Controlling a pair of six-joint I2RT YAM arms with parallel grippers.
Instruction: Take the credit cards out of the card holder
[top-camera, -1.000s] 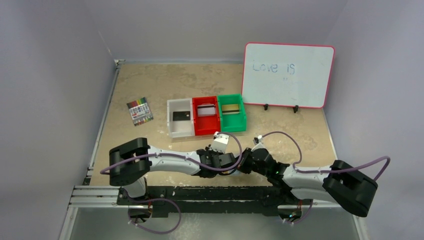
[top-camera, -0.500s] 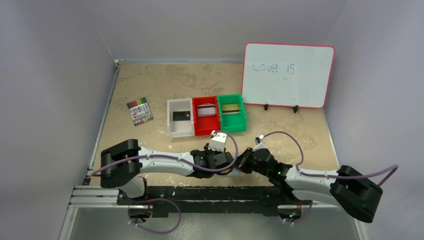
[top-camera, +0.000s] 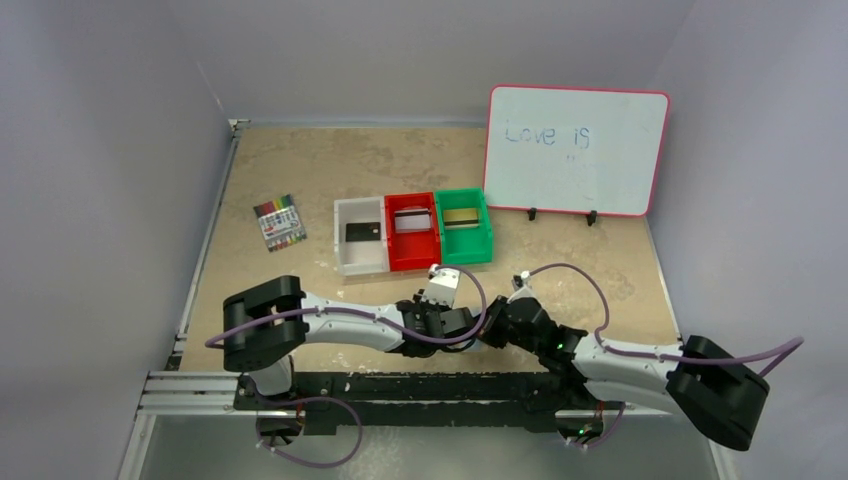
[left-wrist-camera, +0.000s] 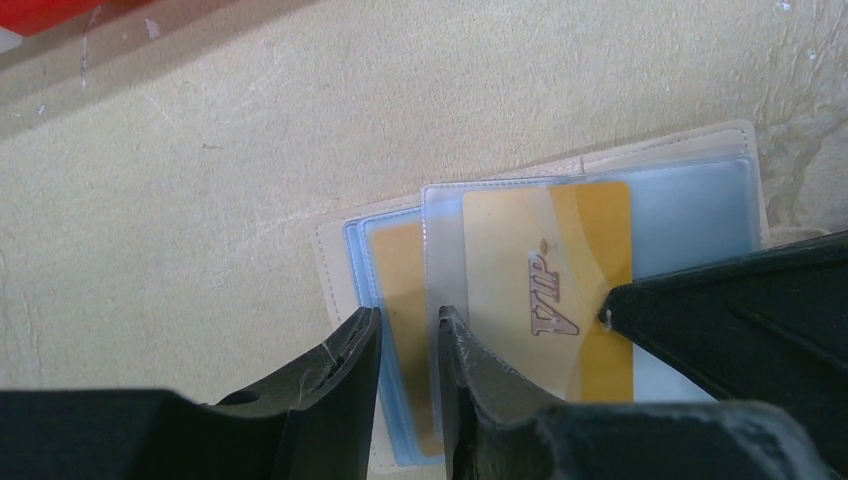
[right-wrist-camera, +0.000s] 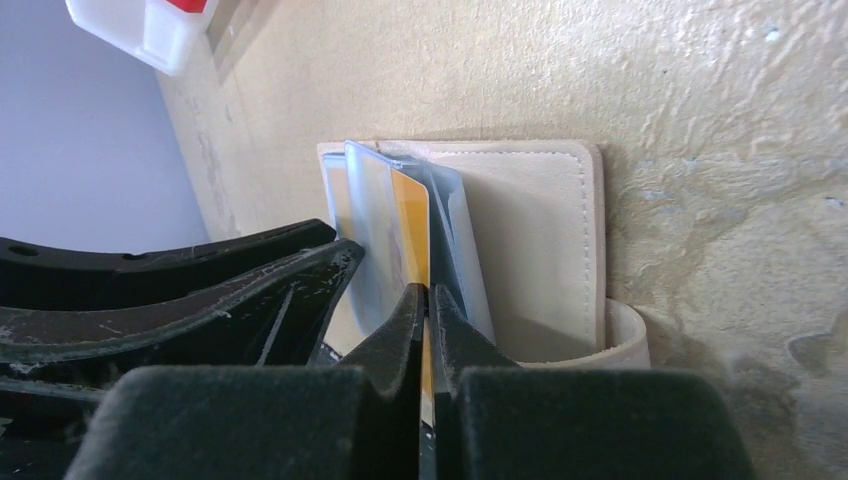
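Observation:
The card holder (left-wrist-camera: 338, 262) lies open on the table, beige with clear blue-tinted sleeves fanned up (right-wrist-camera: 530, 230). A gold credit card (left-wrist-camera: 590, 250) marked VIP sits partly in one sleeve. My right gripper (right-wrist-camera: 428, 296) is shut on that card's edge (right-wrist-camera: 410, 215); its dark finger (left-wrist-camera: 720, 315) shows in the left wrist view. My left gripper (left-wrist-camera: 408, 325) has its jaws close together around the edges of other sleeves, one with a second gold card. In the top view both grippers meet (top-camera: 470, 325) and hide the holder.
Behind the grippers stand a white bin (top-camera: 345, 258) with a black card (top-camera: 362, 231), a red bin (top-camera: 412, 262) with a silver card (top-camera: 410, 221) and a green bin (top-camera: 466, 257) with a gold card (top-camera: 460, 216). A marker pack (top-camera: 279, 222) lies far left, a whiteboard (top-camera: 575, 150) far right.
The left arm's elbow swung left, then back right. The right arm's elbow slid a little to the right. Both grippers stay together over the holder.

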